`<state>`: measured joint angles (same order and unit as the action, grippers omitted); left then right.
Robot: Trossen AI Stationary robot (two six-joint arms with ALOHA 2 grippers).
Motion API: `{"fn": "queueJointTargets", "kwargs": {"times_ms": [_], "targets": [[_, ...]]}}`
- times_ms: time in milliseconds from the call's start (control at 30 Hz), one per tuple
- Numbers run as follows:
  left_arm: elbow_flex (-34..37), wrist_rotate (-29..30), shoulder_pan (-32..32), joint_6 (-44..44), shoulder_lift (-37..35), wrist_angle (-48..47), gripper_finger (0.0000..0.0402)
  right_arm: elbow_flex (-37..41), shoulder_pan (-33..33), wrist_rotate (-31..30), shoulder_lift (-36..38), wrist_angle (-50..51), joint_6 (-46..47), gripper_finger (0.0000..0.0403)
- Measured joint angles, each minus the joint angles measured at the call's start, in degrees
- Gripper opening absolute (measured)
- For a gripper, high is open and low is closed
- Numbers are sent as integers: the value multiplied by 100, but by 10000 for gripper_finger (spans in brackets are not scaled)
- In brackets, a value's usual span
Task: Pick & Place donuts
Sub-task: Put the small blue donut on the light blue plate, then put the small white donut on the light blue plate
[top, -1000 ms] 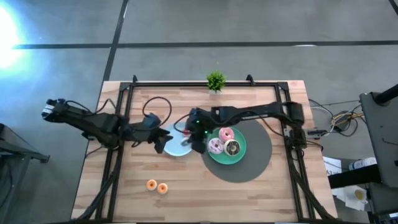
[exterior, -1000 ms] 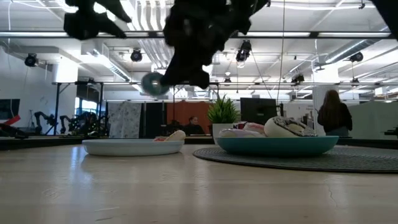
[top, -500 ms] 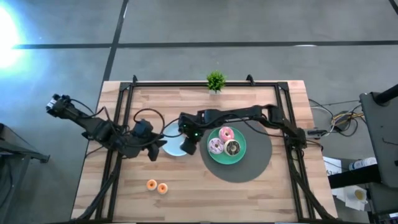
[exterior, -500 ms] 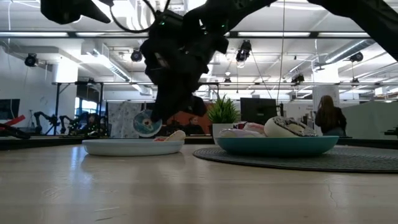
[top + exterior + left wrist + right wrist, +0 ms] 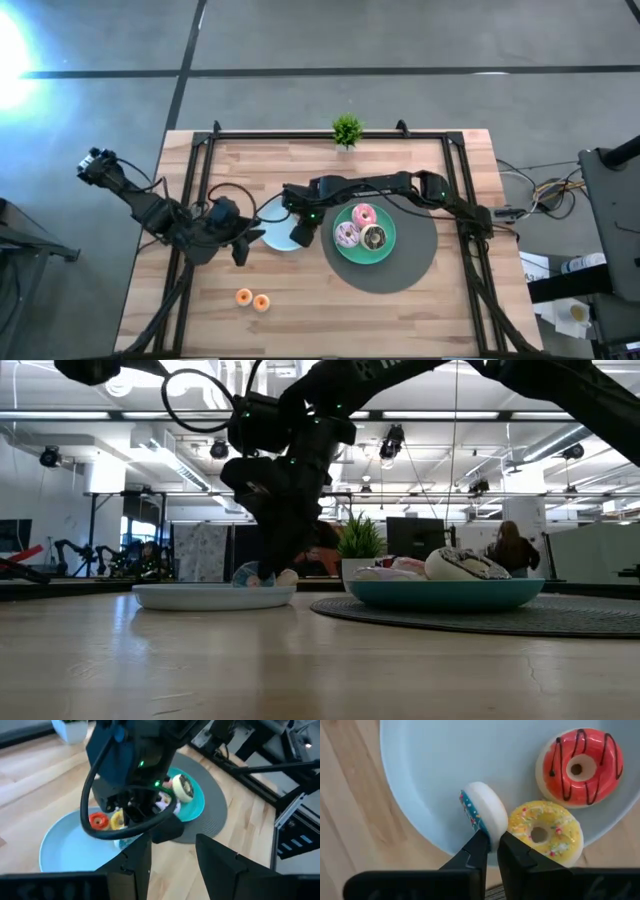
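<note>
My right gripper [image 5: 491, 851] is shut on a mini donut with blue icing [image 5: 482, 815], low over the light-blue plate [image 5: 270, 239]. Beside it, a red mini donut [image 5: 580, 767] and a yellow one [image 5: 545, 832] lie flat on that plate. My left gripper [image 5: 240, 250] is open and hovers just left of the plate, touching nothing. Three larger donuts, pink [image 5: 364, 214], pale pink [image 5: 347, 235] and chocolate [image 5: 374, 238], lie on the green plate [image 5: 388, 251]. Two orange mini donuts [image 5: 253, 299] lie on the bare wood near the table's near edge. My right gripper pinches the blue-iced mini donut at its rim [image 5: 488, 835] between the two fingers [image 5: 475, 855], one on the iced face and one on the pale underside. It comes from above, pointing down. The donut stands on edge; in the low view the plate's rim [image 5: 210, 596] hides its bottom.
A small green potted plant [image 5: 347, 129] stands at the far edge. The green plate sits on a round dark mat [image 5: 415, 265]. A black frame [image 5: 190, 200] runs along the table's sides. Bare wood lies open toward the near edge. A person [image 5: 515, 550] stands in the room beyond.
My right gripper has come down from well above the light-blue plate to plate level, carrying the blue-iced mini donut. My left gripper has drawn back from the plate toward the table's left and near edges.
</note>
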<state>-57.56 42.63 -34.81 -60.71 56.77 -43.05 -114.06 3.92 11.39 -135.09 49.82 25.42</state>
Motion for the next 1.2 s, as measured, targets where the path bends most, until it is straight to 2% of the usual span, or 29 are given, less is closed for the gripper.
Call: {"fn": "queueJointTargets", "kwargs": {"times_ms": [133, 300, 533, 767, 867, 1000, 1200], "targets": [[-109, 452, -345, -11, -12, -3, 128, 7, -4, -87, 13, -7, -5, 51], [-271, 935, -708, -44, -13, 0, 128, 22, -13, 90, 10, 22, 40, 78], [-306, 1042, -845, -120, -15, -6, 128, -226, -28, 157, 94, 244, 95, 82], [-306, 1042, -882, -146, -13, -31, 128, -281, -28, -824, 88, 833, -88, 91], [-306, 1038, -945, -229, -13, -167, 128, -353, -25, -1024, 90, 994, -314, 96], [-263, 723, -1098, -808, -2, -713, 128, -476, -55, -1169, 234, 980, -825, 101], [18, -352, -1427, -1356, 234, -770, 128, -552, -159, -1178, 669, 591, -1869, 105]]}}
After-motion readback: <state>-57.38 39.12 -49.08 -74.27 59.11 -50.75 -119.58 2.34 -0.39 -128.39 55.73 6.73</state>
